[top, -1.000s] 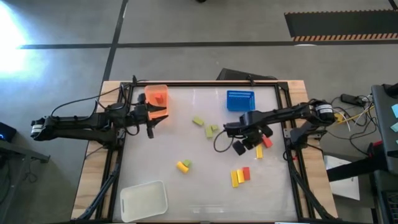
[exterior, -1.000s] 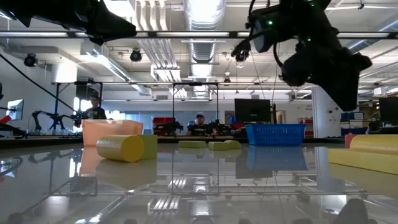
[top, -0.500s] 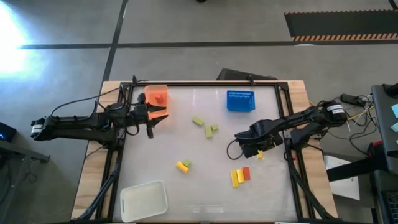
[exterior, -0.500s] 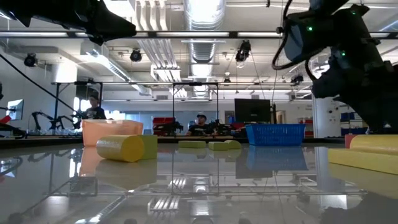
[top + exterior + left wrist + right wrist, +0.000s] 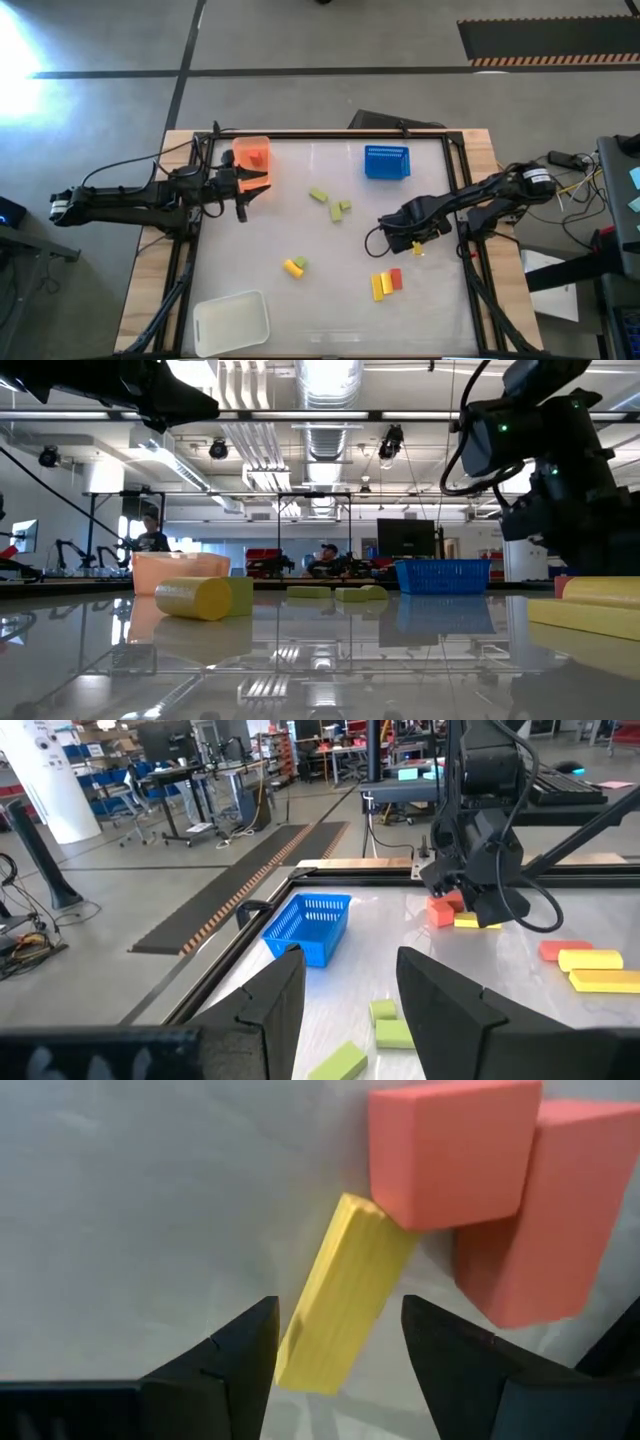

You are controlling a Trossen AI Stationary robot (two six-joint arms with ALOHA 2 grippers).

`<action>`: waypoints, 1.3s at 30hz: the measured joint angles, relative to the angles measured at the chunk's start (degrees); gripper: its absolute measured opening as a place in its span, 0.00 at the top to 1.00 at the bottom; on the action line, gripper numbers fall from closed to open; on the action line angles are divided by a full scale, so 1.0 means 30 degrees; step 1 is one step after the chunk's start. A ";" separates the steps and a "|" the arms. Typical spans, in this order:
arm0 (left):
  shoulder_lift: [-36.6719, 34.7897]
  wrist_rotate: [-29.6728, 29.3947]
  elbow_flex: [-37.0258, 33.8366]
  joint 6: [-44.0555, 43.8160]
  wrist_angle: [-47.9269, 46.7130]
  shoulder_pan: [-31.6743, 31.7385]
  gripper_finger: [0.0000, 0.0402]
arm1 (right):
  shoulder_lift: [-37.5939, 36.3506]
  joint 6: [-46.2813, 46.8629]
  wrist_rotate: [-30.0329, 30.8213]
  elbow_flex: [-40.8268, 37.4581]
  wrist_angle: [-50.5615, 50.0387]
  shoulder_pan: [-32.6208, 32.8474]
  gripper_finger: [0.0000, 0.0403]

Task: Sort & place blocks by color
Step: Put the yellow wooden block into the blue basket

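Right gripper hovering, fingers spread, directly over small yellow bar block near table's right edge; bar's long axis running slantwise between jaws, far end touching one of two red chunk blocks. Left gripper waiting open by orange tray, well apart.

The trays are orange, blue and white; the blocks are red, yellow and green

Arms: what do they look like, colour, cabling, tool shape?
Both arms are dark, near-black jointed links with loose black cables alongside. The left tool and right tool each end in two dark, broad flat fingers. The right arm shows a small green light in the low view.
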 joint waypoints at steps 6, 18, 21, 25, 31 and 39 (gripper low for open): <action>-0.0015 -0.0002 0.0000 0.0000 0.0022 0.0000 0.64 | 0.0238 0.0053 0.0220 -0.0032 0.0963 0.0000 0.57; 0.0010 -0.0002 0.0000 0.0000 0.0010 0.0007 0.64 | 0.0347 0.0112 0.0511 -0.0112 0.1483 0.0000 0.80; 0.0010 -0.0009 0.0000 0.0000 0.0022 0.0007 0.64 | 0.0199 -0.0107 0.0246 0.0002 0.1735 0.0000 0.80; -0.0005 -0.0010 0.0000 -0.0002 0.0145 0.0007 0.64 | -0.0051 -0.1082 0.0013 0.1067 0.1725 0.0000 0.80; 0.0058 -0.0010 0.0000 -0.0007 0.0158 0.0007 0.64 | 0.0139 -0.3650 0.0447 0.3937 0.1544 -0.0382 0.80; -0.0027 -0.0010 0.0000 -0.0005 0.0296 0.0000 0.64 | 0.1443 -0.9752 0.2275 0.8229 -0.1022 -0.2906 0.80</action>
